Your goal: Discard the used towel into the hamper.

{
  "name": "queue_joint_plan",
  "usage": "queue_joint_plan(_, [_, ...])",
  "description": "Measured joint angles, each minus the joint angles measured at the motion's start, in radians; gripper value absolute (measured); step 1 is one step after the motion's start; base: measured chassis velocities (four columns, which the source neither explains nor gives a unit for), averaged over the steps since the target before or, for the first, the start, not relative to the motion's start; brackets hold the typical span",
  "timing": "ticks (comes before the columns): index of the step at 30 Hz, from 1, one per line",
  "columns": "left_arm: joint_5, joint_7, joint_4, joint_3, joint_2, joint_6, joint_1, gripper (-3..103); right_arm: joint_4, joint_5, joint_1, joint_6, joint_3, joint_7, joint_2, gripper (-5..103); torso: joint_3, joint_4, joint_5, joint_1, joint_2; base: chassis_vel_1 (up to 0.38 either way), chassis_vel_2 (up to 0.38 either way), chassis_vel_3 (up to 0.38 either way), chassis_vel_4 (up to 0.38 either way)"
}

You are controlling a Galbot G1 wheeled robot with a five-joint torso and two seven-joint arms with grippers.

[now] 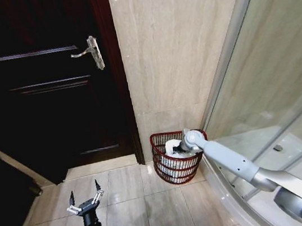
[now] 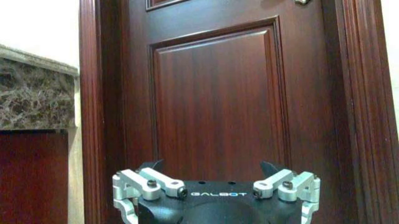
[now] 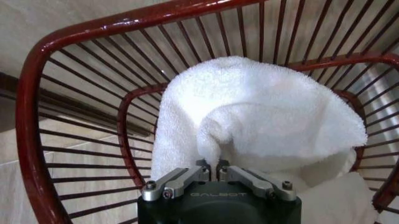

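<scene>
We judged the deposit step nearly done: the white towel (image 3: 262, 121) hung inside the hamper (image 1: 158, 140), which stood on the floor tiles (image 1: 131, 207) by the wall (image 1: 175, 47). The right gripper (image 3: 215, 169), reaching over the rim on an outstretched arm, pinched a towel fold. Next it needed to release. The left gripper (image 1: 85, 198) waited low, fingers spread, facing the door (image 2: 218, 102).

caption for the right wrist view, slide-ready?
Right tool shut on the white towel, holding it inside the red slatted hamper.
</scene>
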Motion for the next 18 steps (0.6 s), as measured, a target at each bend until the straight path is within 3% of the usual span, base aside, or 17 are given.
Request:
queue_joint_plan(3, [0.000, 0.000, 0.000, 0.000, 0.000, 0.000, 0.000, 100, 0.013, -0.009, -0.005, 0.000, 0.006, -0.011, -0.006, 1, 0.000, -0.0001, -0.0001, 0.000, 0.000, 0.000, 0.000, 0.000, 0.000])
queue_joint_plan(7, [0.003, 0.001, 0.000, 0.002, 0.000, 0.000, 0.000, 100, 0.055, -0.009, -0.014, 0.000, 0.020, -0.016, -0.020, 12, 0.000, -0.0001, -0.0002, 0.000, 0.000, 0.000, 0.000, 0.000, 0.000])
queue_joint_plan(14, [0.014, 0.003, -0.009, 0.009, -0.003, 0.000, 0.008, 100, 0.112, -0.036, -0.043, 0.000, 0.034, -0.013, -0.039, 44, 0.000, -0.0002, -0.0001, 0.000, 0.000, 0.000, 0.000, 0.000, 0.000])
queue_joint_plan(16, [0.015, 0.003, -0.010, 0.009, -0.003, -0.001, 0.012, 100, 0.117, -0.047, -0.046, 0.000, 0.035, -0.012, -0.039, 44, 0.000, -0.0001, -0.0001, 0.000, 0.000, 0.000, 0.000, 0.000, 0.000])
queue_joint_plan(17, [0.014, 0.003, -0.011, 0.008, -0.003, -0.004, 0.016, 100, 0.125, -0.063, -0.048, 0.000, 0.037, -0.007, -0.040, 56, 0.000, 0.0000, 0.0000, 0.000, 0.000, 0.000, 0.000, 0.000, 0.000])
queue_joint_plan(18, [0.013, 0.003, -0.012, 0.008, -0.002, -0.006, 0.019, 100, 0.136, -0.071, -0.051, 0.000, 0.040, 0.000, -0.044, 56, 0.000, 0.0000, 0.0000, 0.000, 0.000, 0.000, 0.000, 0.000, 0.000])
